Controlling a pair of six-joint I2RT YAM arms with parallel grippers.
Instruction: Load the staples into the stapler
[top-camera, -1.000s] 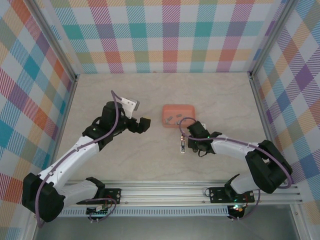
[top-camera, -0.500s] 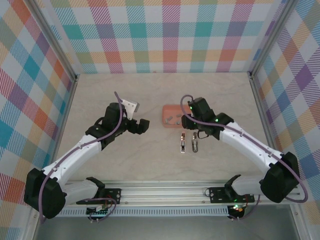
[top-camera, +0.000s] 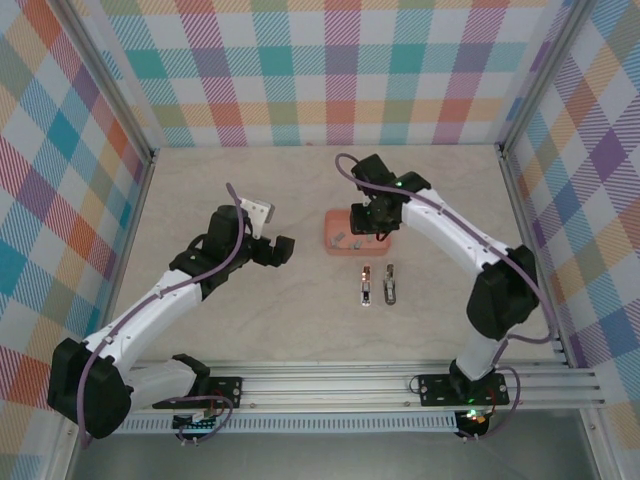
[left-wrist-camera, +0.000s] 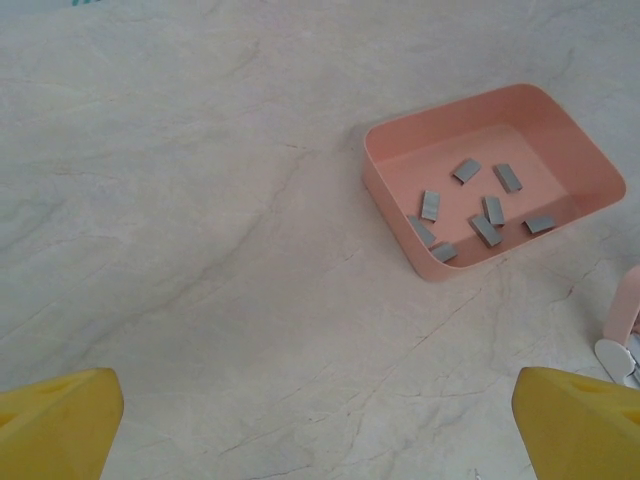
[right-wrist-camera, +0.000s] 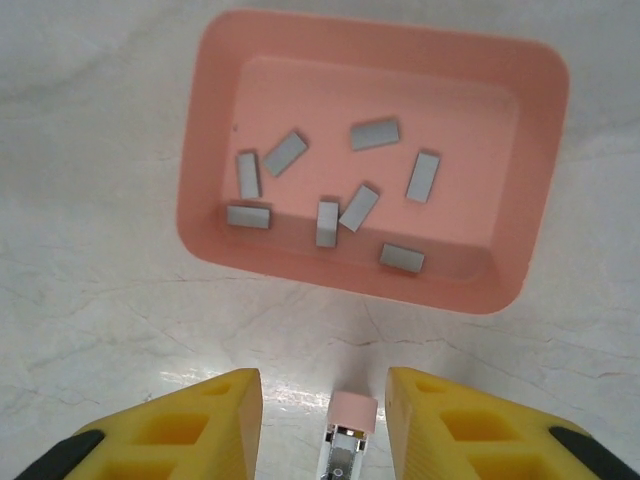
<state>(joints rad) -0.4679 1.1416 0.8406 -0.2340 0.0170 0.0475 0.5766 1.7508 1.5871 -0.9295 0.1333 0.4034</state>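
Observation:
The coral-pink tray (right-wrist-camera: 300, 265) holds several small grey staples (right-wrist-camera: 327, 222) lying loose on its floor. My right gripper (right-wrist-camera: 325, 388) hovers open just on the near side of the tray, nothing between its yellow fingers (right-wrist-camera: 200, 420). Below the gap lies the pink-tipped end of the stapler (right-wrist-camera: 351, 418) on the table. From above, the right gripper (top-camera: 372, 228) is over the tray (top-camera: 335, 215), and the stapler (top-camera: 367, 286) and another stapler-like object lie side by side just in front of it. My left gripper (top-camera: 280, 248) hangs wide open left of the tray, empty. The left wrist view shows the tray (left-wrist-camera: 385, 190) and staples (left-wrist-camera: 486, 228).
Bare marble-patterned tabletop (top-camera: 250, 320) surrounds the tray and stapler. Plaid walls with metal frame posts (top-camera: 150, 160) enclose the table on three sides. A metal rail (top-camera: 350, 385) runs along the near edge by the arm bases.
The right arm has swung from the stapler at the table's middle back to above the tray, leaving the stapler on the table. The left arm has barely shifted.

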